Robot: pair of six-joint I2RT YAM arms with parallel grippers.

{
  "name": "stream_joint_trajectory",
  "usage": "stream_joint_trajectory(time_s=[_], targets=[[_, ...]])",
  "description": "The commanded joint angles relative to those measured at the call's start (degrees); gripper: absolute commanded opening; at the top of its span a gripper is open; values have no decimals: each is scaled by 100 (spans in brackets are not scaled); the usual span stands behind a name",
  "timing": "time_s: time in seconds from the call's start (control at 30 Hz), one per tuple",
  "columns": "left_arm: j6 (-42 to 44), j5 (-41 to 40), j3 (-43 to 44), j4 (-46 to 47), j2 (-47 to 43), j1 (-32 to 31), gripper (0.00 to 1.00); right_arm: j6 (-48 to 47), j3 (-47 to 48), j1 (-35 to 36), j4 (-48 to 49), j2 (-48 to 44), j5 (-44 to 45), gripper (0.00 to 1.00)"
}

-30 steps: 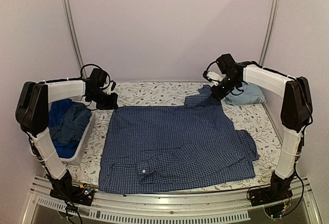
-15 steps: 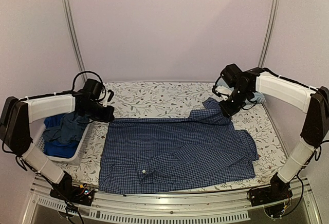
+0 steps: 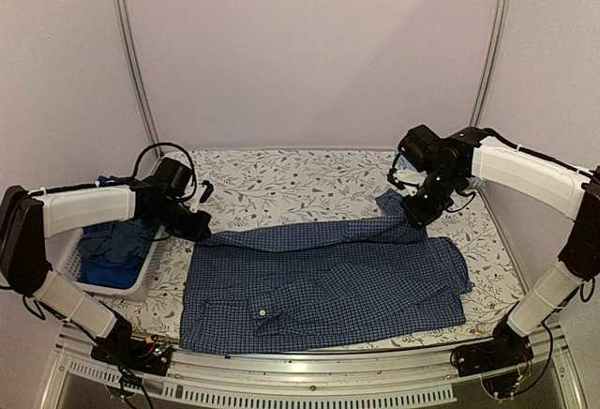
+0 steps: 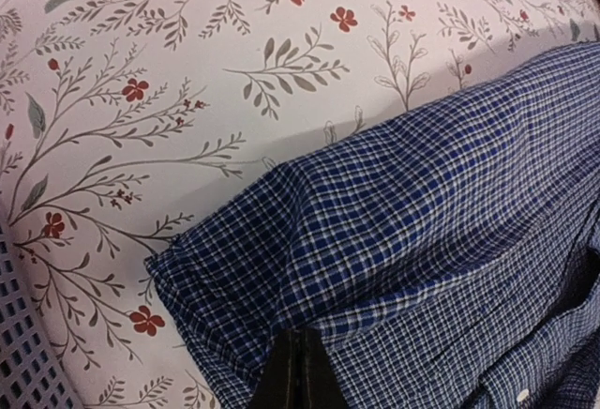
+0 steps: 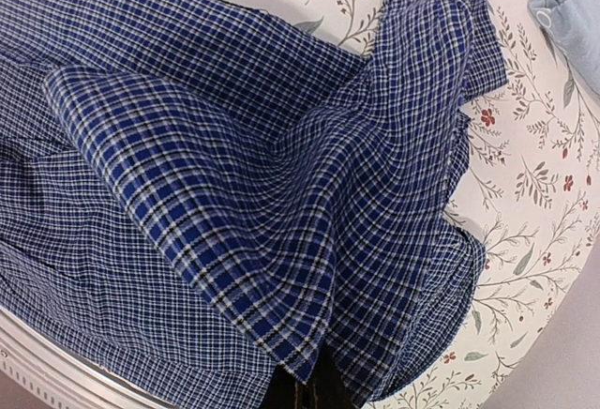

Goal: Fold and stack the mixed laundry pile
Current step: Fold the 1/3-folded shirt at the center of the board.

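Note:
The dark blue small-check shirt [image 3: 323, 282] lies spread across the floral table. Its far edge is lifted and drawn toward the near side. My left gripper [image 3: 199, 231] is shut on the shirt's far left corner; in the left wrist view the closed fingers [image 4: 300, 357] pinch the checked cloth [image 4: 394, 212]. At the far right corner my right gripper [image 3: 417, 217] is shut on a raised fold of the shirt [image 5: 244, 193], and its fingers [image 5: 314, 390] are mostly hidden under that fold. A light-blue shirt [image 5: 574, 6] lies at the table's far right. More blue garments [image 3: 112, 240] sit in the basket.
The white plastic basket [image 3: 142, 276] stands at the left edge of the table, under my left arm. Floral tablecloth [image 3: 281, 179] shows bare behind the shirt. A metal rail [image 3: 309, 376] runs along the near edge, and plain walls close in the back and sides.
Both grippers have moved toward the near side, pulling the shirt's far edge with them, so it now folds over. The light-blue shirt is now hidden behind my right arm in the top view.

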Motion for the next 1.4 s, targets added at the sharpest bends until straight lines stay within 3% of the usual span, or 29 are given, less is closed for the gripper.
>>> stream_joint_trajectory(time_s=[0.0,0.2,0.47,0.77,1.17,1.37], targets=[[192,-73,406,-557,217,-197,0,190,545,292,-427,372,185,0],[131,-430,999,-1374,683,-327,0,433,1163,583,-865,953,51,0],[227,-445,1188,-1700,985,-524,0,838,1091,734,-1097,1592,-525,1],[116,-785,1458,-2042,1099,-625,0,1191,532,729,-1295,1580,-400,0],[29,-789,1695,-2224,883,-369,0,1426,790,407,-1288,1656,167,0],[197,-830,1495,-2306,1070,-407,0,1331,640,304,-1222,1639,-138,0]])
